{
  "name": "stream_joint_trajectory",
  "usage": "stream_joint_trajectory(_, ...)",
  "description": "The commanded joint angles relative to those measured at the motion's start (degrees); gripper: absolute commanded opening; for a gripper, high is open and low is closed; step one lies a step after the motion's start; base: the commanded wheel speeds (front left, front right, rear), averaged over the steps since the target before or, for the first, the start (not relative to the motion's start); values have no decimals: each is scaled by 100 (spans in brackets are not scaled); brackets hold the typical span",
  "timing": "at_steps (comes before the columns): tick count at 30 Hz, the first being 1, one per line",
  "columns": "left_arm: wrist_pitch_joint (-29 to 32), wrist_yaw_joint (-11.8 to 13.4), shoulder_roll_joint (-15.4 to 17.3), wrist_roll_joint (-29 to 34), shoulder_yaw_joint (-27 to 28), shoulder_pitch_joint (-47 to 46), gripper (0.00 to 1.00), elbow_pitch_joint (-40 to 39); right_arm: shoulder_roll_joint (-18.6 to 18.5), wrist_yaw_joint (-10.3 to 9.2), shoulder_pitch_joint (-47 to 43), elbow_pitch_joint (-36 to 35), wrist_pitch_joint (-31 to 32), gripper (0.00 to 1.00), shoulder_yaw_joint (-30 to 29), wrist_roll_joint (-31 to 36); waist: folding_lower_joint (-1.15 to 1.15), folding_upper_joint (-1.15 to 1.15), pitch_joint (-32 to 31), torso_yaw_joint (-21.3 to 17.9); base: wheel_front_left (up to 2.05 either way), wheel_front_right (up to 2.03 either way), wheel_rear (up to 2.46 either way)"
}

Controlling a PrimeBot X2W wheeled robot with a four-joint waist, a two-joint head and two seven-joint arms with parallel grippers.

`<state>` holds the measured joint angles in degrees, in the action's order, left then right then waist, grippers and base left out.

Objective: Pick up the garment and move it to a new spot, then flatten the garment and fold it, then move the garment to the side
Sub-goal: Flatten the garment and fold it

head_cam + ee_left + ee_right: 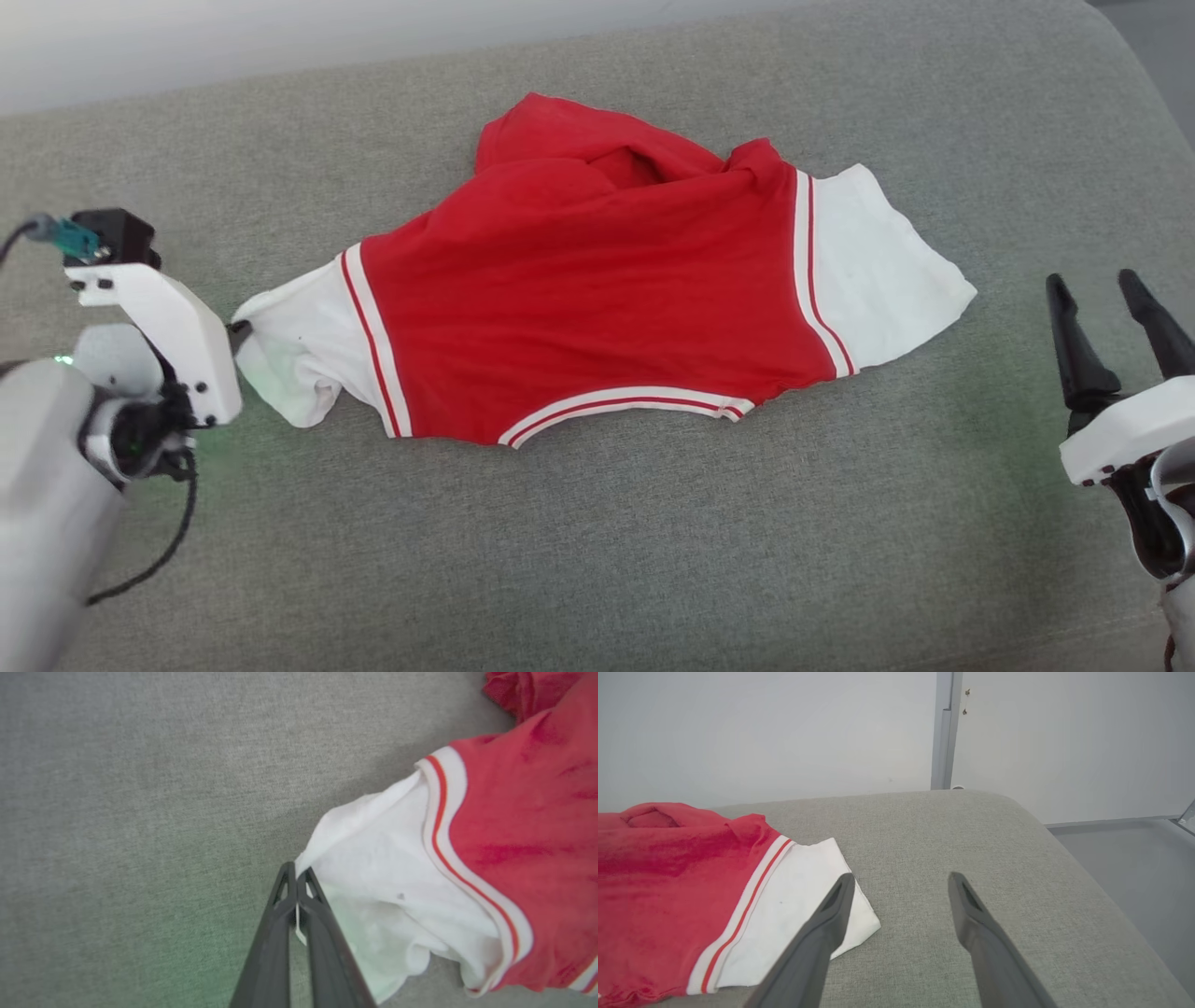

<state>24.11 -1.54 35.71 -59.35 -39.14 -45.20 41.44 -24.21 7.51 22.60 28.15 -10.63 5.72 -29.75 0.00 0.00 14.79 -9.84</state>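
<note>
The garment [597,299] lies spread on the gray cushion [653,560], a bit bunched up at its far red end. The left gripper [238,331] is at the garment's left side, squeezed shut on the edge of the white sleeve [299,355], likely so it can pull the cloth flat. The right gripper [1092,278] waits near the garment's right side, not touching it. Its fingers are wide apart and hold nothing, likely ready to grab that side.
</note>
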Motion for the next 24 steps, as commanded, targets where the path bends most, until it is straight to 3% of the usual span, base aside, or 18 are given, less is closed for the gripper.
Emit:
stream_joint_trajectory(1, -166, -44, -23, 78, 12, 69, 42, -3, -44, -4, -69, -54, 51, 100, 55, 24, 0, 0, -5, 11, 0, 0, 0)
stream_joint_trajectory(2, -336, -70, -33, 141, 7, 91, 87, -15, -62, -4, -70, -101, 93, 100, 103, 38, 0, 0, -9, 18, 0, 0, 0)
stream_joint_trajectory(3, -542, -91, -38, 220, -12, 123, 100, -33, -93, -4, -71, -133, 120, 100, 145, 61, 0, 0, -16, 28, 0, 0, 0)
stream_joint_trajectory(9, -1667, 54, -171, 559, -37, 487, 100, -176, -458, -4, -62, -413, 663, 100, 878, 220, 0, 0, -59, 226, 0, 0, 0)
stream_joint_trajectory(18, -3659, 735, -739, 1066, -1, 1155, 100, -445, -1707, -4, 169, -871, 1962, 100, 2464, -277, 0, 0, -92, 877, 0, 0, 0)
stream_joint_trajectory(23, -3932, 1180, -1126, 1682, 379, 1536, 100, -1034, -2470, -4, 351, -1019, 2409, 100, 3085, -632, 0, 0, -66, 1276, 0, 0, 0)
stream_joint_trajectory(24, -3932, 1180, -1126, 1682, 379, 1536, 100, -1034, -2470, -4, 351, -1019, 2409, 100, 3085, -632, 0, 0, -66, 1276, 0, 0, 0)
